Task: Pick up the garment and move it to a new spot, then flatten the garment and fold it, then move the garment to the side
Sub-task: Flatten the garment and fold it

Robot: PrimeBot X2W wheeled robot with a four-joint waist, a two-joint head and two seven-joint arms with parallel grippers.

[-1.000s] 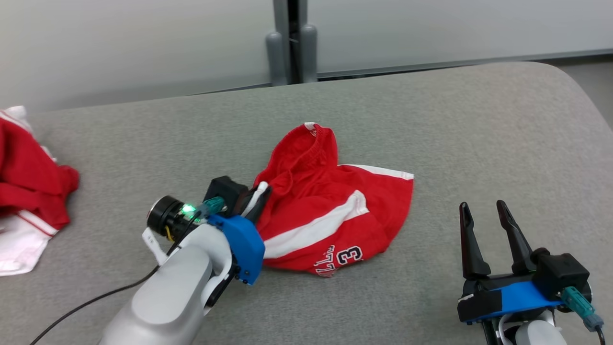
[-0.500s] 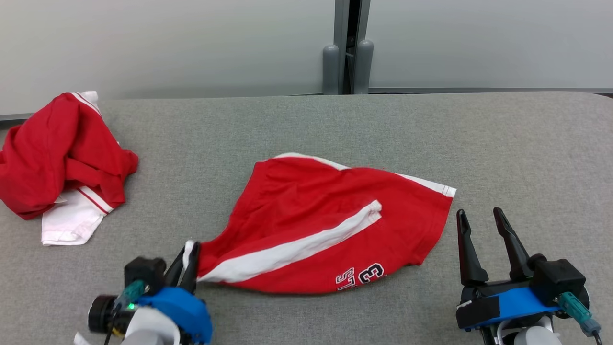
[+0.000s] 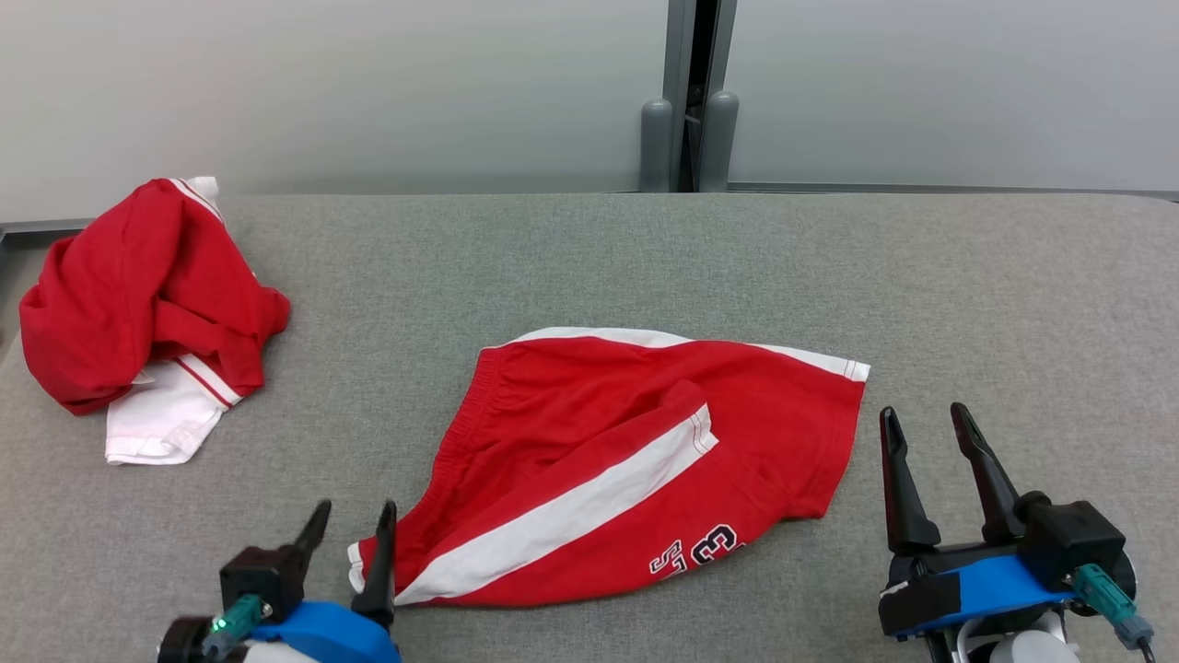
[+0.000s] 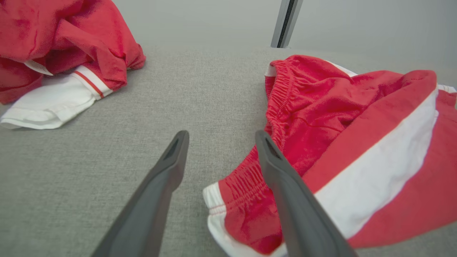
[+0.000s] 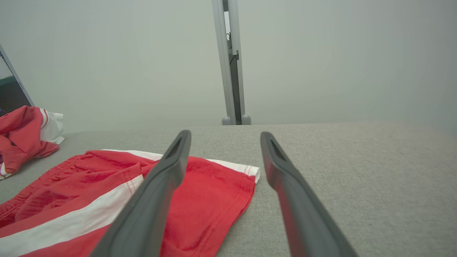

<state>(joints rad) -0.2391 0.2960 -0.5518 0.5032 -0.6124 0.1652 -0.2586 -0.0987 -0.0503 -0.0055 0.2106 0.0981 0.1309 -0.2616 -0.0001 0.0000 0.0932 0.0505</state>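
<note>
The garment (image 3: 626,460) is a pair of red shorts with white side stripes and a printed number, lying loosely spread in the middle of the grey padded table (image 3: 589,258). My left gripper (image 3: 355,523) stands open at the lower left, its right finger right beside the waistband corner; that corner (image 4: 228,200) lies on the table between and under the fingers in the left wrist view, held by nothing. My right gripper (image 3: 924,424) is open near the front right, just right of the shorts' leg hem (image 5: 228,185), and holds nothing.
A second crumpled red and white garment (image 3: 147,304) lies at the table's far left. A grey post (image 3: 691,101) stands behind the far edge against a pale wall. Bare grey surface stretches to the right and behind the shorts.
My left gripper has opened and let go of the waistband corner, which now rests on the table. The head camera shifted over the second, and the shorts ended up spread out nearer the front.
</note>
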